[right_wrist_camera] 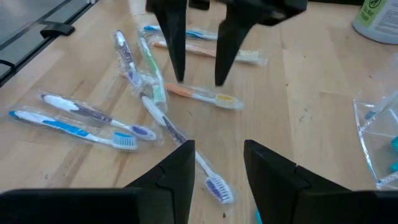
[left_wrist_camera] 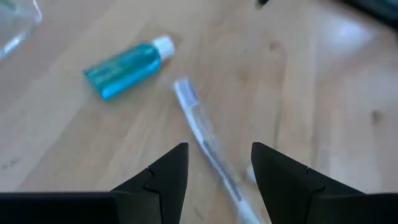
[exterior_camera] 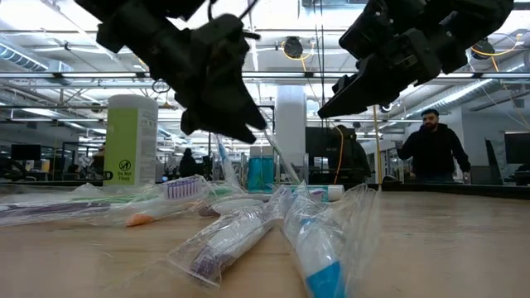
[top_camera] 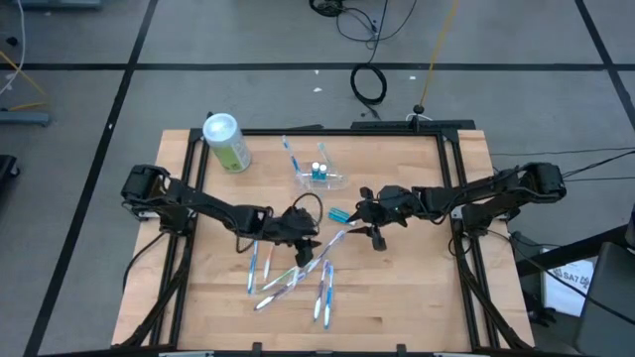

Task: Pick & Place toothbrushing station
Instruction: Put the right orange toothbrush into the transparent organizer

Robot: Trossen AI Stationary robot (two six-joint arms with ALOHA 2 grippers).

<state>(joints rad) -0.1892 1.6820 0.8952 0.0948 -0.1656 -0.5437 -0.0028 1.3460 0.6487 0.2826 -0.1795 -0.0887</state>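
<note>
The clear plastic toothbrushing station [top_camera: 322, 179] stands at the table's far middle with blue tubes and two toothbrushes in it; its edge shows in the right wrist view [right_wrist_camera: 378, 138]. Several wrapped toothbrushes [top_camera: 296, 274] lie near the table's middle. My left gripper [top_camera: 304, 236] is open and hovers over one wrapped toothbrush [left_wrist_camera: 205, 138], touching nothing. My right gripper [top_camera: 374, 223] is open and empty just right of it, over the head end of a toothbrush [right_wrist_camera: 214, 185]. A small teal tube [top_camera: 338, 214] lies between the grippers and the station.
A green-and-white canister [top_camera: 226, 142] with a white lid stands at the far left. The pile of wrapped toothbrushes [exterior_camera: 248, 223] spreads toward the near edge. Bare wood lies at the table's right and near left. People [exterior_camera: 432, 149] stand in the room behind.
</note>
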